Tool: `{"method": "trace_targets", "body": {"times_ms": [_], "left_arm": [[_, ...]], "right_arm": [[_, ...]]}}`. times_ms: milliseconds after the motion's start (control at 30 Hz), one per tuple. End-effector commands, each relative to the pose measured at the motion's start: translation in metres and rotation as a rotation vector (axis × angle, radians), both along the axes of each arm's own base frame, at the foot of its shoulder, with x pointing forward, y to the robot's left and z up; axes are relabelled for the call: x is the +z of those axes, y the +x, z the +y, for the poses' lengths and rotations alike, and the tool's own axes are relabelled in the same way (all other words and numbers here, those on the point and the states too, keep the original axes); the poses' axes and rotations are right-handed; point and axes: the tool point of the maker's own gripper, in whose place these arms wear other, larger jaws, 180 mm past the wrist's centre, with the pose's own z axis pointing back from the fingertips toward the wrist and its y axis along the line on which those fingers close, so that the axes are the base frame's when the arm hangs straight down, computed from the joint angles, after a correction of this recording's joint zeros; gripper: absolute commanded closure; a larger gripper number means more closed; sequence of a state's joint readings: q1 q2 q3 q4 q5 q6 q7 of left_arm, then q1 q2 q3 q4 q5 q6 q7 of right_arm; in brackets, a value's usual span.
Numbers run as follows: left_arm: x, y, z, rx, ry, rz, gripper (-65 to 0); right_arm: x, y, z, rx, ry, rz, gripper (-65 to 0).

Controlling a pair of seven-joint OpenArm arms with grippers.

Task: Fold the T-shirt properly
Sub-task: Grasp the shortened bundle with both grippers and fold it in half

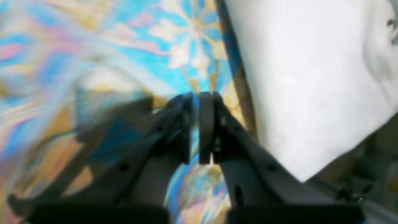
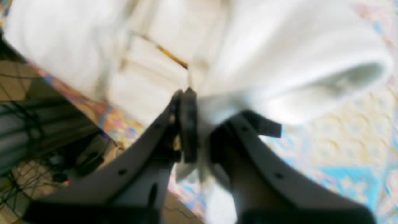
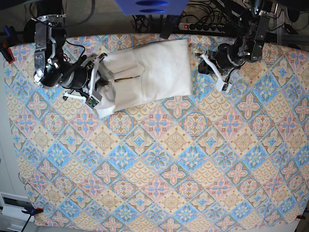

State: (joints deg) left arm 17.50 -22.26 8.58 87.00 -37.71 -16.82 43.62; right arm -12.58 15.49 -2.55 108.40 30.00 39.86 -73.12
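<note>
The white T-shirt (image 3: 154, 67) lies folded at the back middle of the table, plain side up. My right gripper (image 3: 100, 81) is at its left end, shut on a bunch of the white cloth (image 2: 279, 56). In the right wrist view the fabric passes between the jaws of that gripper (image 2: 200, 118) and hides one fingertip. My left gripper (image 3: 208, 65) hovers just off the shirt's right edge, apart from it. In the left wrist view that gripper (image 1: 196, 96) is shut with nothing in it, and the T-shirt (image 1: 295, 77) lies to its right.
A patterned blue, orange and pink tablecloth (image 3: 159, 169) covers the whole table. A power strip and cables (image 3: 203, 25) run behind the back edge. A blue object (image 3: 149, 6) sits at the top middle.
</note>
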Motion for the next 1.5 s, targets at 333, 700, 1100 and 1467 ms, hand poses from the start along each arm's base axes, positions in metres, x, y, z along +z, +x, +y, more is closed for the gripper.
{"method": "trace_targets", "body": {"times_ms": [333,700,1100,1467], "left_arm": [[-0.011,0.036,-0.062,-0.038,0.028,-0.058,-2.3],[-0.035,0.045,-0.090,-0.017,0.011,-0.032,-2.3],[-0.036,0.036,-0.078,-0.013,0.026,-0.031,-2.2],[0.016,0.023,-0.023,0.011,0.111,-0.175,-2.3]], "right_arm": [[0.021,0.006,0.069,0.197,0.089,-0.075,-0.2],[0.030,0.014,0.116,0.353,0.076,-0.135,-0.8],[0.029,0.041,0.135,0.354,0.055,-0.182,-23.4],[0.084,0.089,0.065,0.053,0.175,-0.318,-23.2]]}}
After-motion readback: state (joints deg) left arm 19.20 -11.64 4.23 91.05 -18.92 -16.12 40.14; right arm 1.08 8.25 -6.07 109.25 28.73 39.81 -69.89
